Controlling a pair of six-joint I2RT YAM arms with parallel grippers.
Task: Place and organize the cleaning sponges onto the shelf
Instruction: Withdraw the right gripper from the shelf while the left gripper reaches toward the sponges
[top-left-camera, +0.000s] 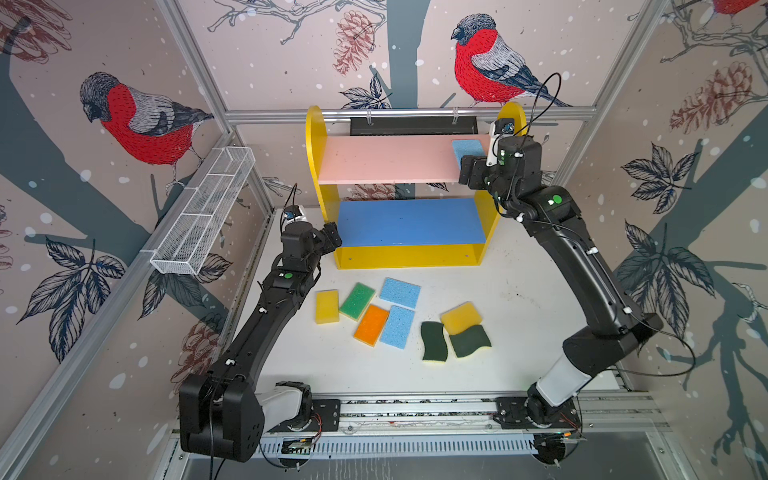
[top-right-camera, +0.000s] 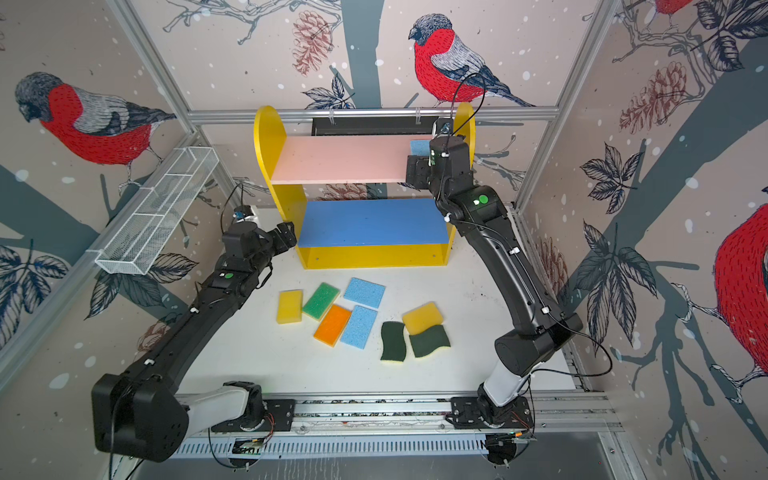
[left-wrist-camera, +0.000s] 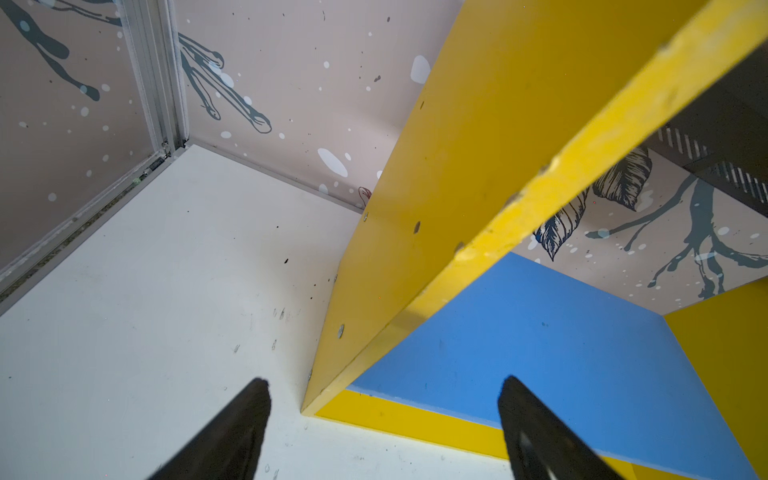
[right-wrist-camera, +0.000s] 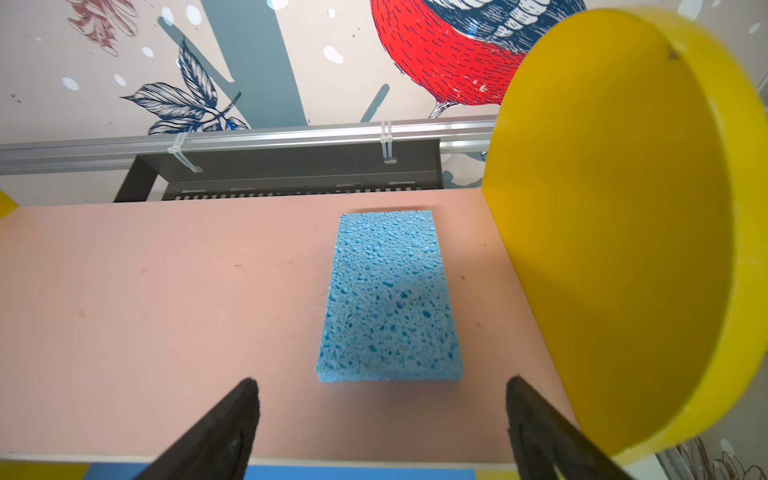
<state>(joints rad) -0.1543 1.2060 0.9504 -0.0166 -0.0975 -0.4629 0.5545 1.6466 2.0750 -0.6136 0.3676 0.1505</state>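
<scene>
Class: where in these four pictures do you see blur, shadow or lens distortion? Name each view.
Right wrist view: the light-blue sponge is sharp, its near part shaded; the shelf side close to the lens is soft-edged. Left wrist view: the left gripper shows as dark, blurred wedges. Both top views: the frame rails splay outward, a wide-angle look.

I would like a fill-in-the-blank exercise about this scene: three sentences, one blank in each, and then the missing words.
1. The light-blue sponge on the shelf lies on the ____ board.
2. The number of sponges lying on the table is ____.
3. The jaws of the right gripper stand ____, with nothing between them.

Missing words: pink; eight; open.
</scene>
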